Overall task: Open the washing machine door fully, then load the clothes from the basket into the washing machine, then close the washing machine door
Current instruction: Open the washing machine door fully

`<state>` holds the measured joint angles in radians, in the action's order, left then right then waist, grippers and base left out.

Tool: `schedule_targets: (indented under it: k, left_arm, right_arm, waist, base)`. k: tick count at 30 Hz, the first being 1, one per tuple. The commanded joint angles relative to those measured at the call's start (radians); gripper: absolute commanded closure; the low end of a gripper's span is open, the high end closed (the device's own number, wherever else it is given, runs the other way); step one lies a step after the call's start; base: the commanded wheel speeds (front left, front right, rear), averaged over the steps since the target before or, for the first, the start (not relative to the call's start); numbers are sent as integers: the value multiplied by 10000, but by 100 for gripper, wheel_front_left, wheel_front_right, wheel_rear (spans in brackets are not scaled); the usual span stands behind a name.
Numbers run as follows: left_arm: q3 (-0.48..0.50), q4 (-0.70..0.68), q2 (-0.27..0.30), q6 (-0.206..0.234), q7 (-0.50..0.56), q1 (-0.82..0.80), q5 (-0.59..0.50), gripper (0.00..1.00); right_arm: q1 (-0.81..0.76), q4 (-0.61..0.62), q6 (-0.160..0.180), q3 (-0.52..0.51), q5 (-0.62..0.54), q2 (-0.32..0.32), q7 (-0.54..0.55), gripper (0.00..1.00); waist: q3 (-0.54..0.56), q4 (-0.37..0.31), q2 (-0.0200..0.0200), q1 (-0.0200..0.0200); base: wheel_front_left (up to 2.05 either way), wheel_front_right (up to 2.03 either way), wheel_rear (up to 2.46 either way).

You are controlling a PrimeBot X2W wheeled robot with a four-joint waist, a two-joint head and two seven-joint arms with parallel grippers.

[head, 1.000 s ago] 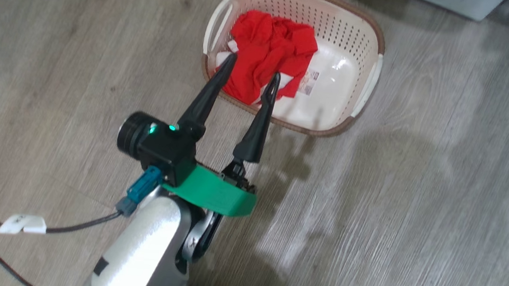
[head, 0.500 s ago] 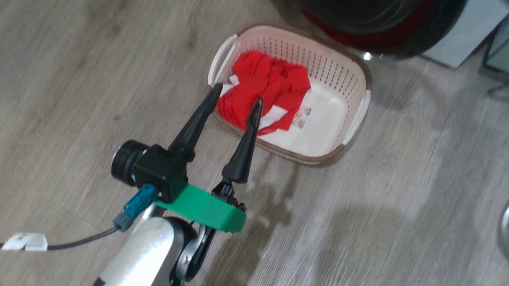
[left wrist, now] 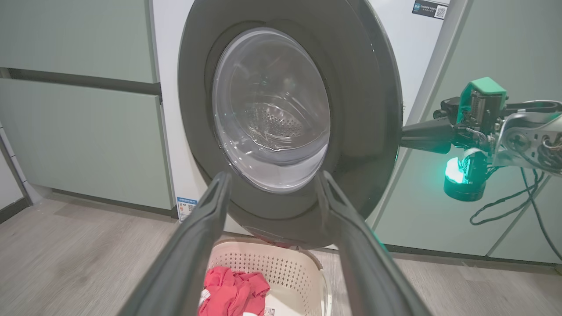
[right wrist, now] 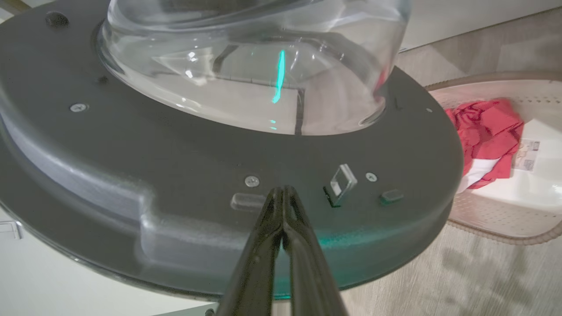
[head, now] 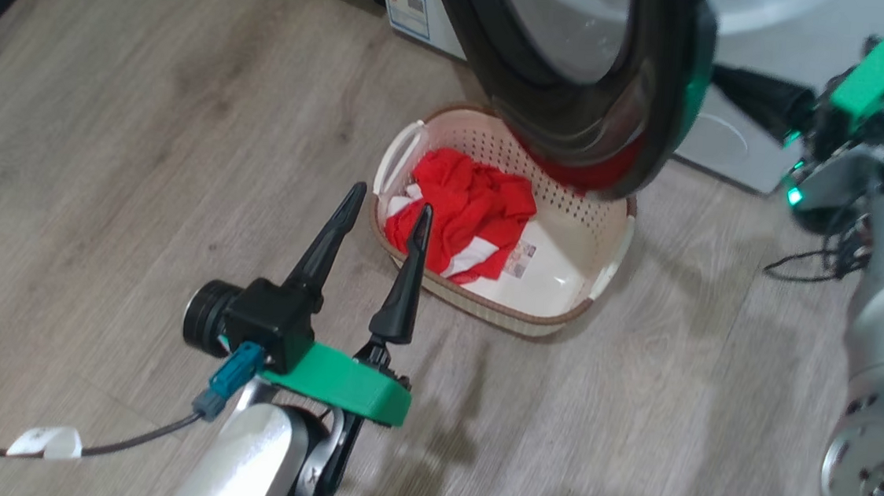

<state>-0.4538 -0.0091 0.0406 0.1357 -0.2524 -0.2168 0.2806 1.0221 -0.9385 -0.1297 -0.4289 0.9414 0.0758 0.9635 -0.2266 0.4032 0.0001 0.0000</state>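
The head camera looked down on the basket (head: 571, 211), mid-frame. The left wrist camera faced the washing machine door (left wrist: 360, 109) from low; the right wrist camera sat near, apparently at its inner face. All shared both.

Green cabinets (left wrist: 79, 145), wooden floor (head: 104, 135)

The floor (head: 104, 135) is pale grey wood. The basket (head: 558, 277) sits on it. Just behind the basket, the washing machine (head: 733, 156) stands on the floor too.

One door (left wrist: 285, 118), one basket (head: 524, 325), one garment (head: 464, 212)
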Motion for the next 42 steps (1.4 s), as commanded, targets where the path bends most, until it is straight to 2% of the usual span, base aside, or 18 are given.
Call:
schedule_targets:
  k: [1,12,25,35,42]
  left_arm:
    - [390,-244,97,50,-94,-17,-51,0]
    - [732,-126,97,167,-94,175,135,0]
    - [1099,-33,97,236,-94,486,231,0]
    - [1442,-20,97,207,-94,608,243,0]
    - [1665,-40,97,219,-94,658,207,0]
  right_arm:
    - [243,299,-10,498,538,-254,-96,100]
    - [-209,-93,-10,3119,2924,-255,-959,100]
    - [-826,-30,-10,5576,5176,-255,-1732,100]
    - [-884,-103,-10,6830,6224,-256,-2351,100]
    - [-857,-195,-10,7334,6444,-256,-2685,100]
  waist:
    - [218,153,-1,0]
    - [316,576,-1,0]
    - [710,1141,-1,0]
    - [816,1352,-1,0]
    - [871,1175,-1,0]
  base:
    - [0,0,0]
    - [0,0,0]
    - [0,0,0]
    - [0,0,0]
    - [0,0,0]
